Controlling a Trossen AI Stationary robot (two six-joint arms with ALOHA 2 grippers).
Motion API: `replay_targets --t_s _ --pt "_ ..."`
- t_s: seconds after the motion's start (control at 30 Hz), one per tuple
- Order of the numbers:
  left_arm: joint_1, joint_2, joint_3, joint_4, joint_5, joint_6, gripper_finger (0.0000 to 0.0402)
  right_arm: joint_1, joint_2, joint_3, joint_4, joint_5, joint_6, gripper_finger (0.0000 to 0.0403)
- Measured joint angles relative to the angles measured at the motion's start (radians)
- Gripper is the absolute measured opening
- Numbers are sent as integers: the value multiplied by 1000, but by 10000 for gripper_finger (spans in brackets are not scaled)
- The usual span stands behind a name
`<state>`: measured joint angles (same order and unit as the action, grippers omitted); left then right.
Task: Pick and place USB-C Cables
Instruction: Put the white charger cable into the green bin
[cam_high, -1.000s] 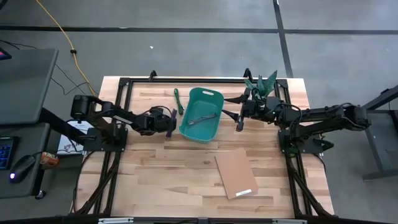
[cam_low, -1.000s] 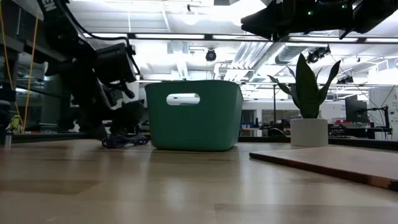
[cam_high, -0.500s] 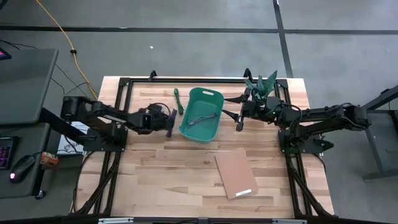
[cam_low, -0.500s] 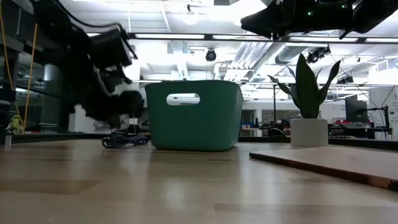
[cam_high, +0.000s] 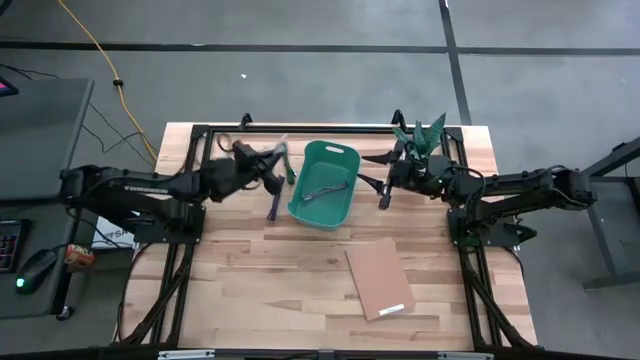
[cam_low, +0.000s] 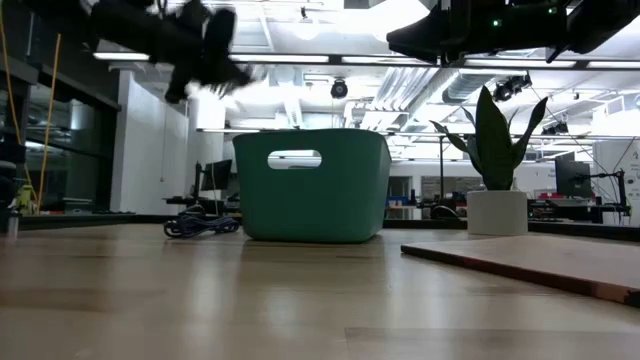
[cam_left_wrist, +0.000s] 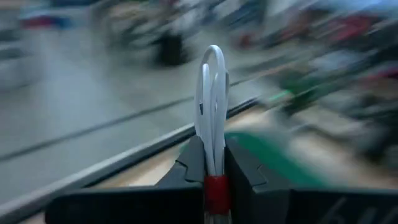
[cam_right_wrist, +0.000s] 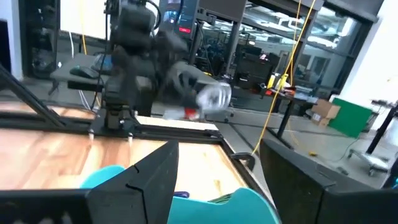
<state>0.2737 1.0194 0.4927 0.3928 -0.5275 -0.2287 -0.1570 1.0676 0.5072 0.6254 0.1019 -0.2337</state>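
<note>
Between your left hand's (cam_left_wrist: 212, 180) fingers, the white cable with red band (cam_left_wrist: 211, 124) is sitting clamped, its loop sticking up past the tips. You are holding that hand above the worktop (cam_high: 250, 290), just beside the teal bin (cam_high: 322, 187). A grey cable (cam_high: 322, 190) is lying inside the bin; the purple cable (cam_high: 272, 207) and green cable (cam_high: 285, 160) are lying on the worktop beside it. Your right hand (cam_high: 383, 183) is waiting open on the bin's other side.

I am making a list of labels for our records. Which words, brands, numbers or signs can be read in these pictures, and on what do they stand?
None can be read.
White label on the cardboard sheet: too small to read.
Teal bin and white-and-red cable in the left claw: no print visible.
</note>
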Motion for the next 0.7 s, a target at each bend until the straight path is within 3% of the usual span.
replay_targets --t_s 0.1,0.2,0.33,0.5,0.7 --pt "20 -16 -9 205 224 58 6 0 0 0 0 -8 21 216" --pt "37 19 -21 363 378 111 6 0 0 0 -4 -46 54 216" --pt "54 137 -23 528 443 112 6 0 1 0 -9 -143 78 216" --pt "53 389 -23 826 572 93 6 -7 36 3 38 -131 144 216" --pt "53 624 -16 1170 598 47 6 -36 138 3 188 -138 257 216"
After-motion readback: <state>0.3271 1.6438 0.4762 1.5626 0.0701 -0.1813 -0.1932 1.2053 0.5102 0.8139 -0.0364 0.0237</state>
